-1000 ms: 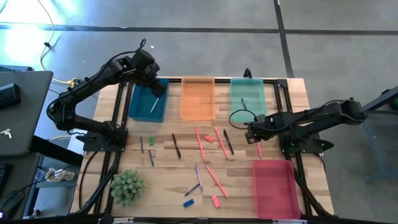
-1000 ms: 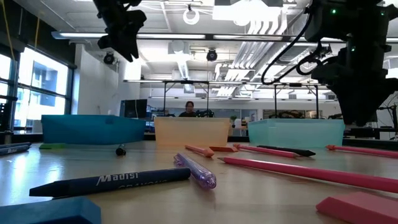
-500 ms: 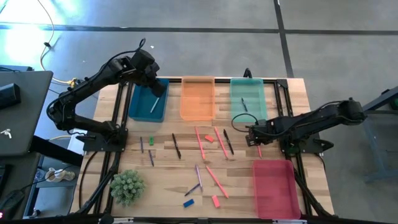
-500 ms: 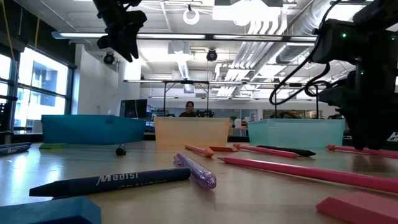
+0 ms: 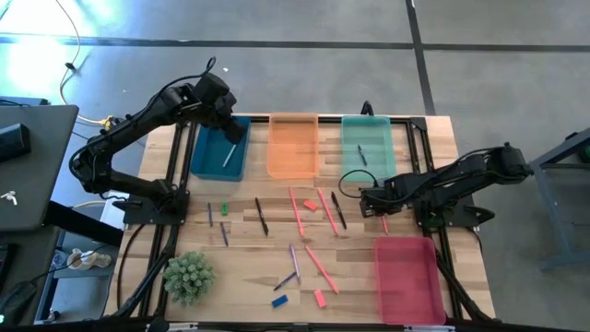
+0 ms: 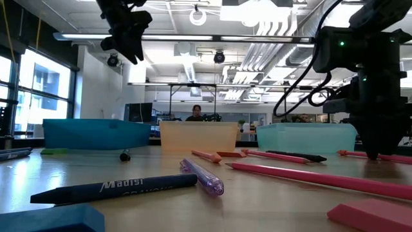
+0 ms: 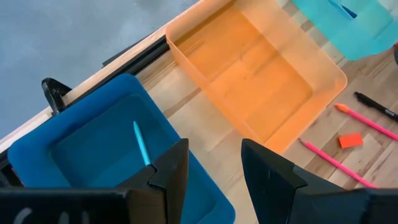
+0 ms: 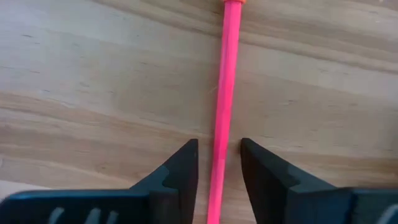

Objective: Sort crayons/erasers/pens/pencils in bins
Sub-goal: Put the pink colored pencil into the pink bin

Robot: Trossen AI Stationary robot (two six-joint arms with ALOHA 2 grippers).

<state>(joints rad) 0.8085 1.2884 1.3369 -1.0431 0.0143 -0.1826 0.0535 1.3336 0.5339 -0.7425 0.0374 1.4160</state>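
Wooden bench lies under the right pincer, its fingers open astride a pink pencil near the pink bin; close squarely mid-shaft, while the left pincer hangs open over the blue bin

The wooden desk carries four bins: the blue bin under the left arm's jaws, the orange bin and teal bin beside it, and the pink-red bin near the right arm's jaws. A pink pencil lies between the right arm's jaws. Farther from them lie more pink sticks, dark pens, a blue eraser, a green eraser, a pink-red eraser, and a spiky green plant
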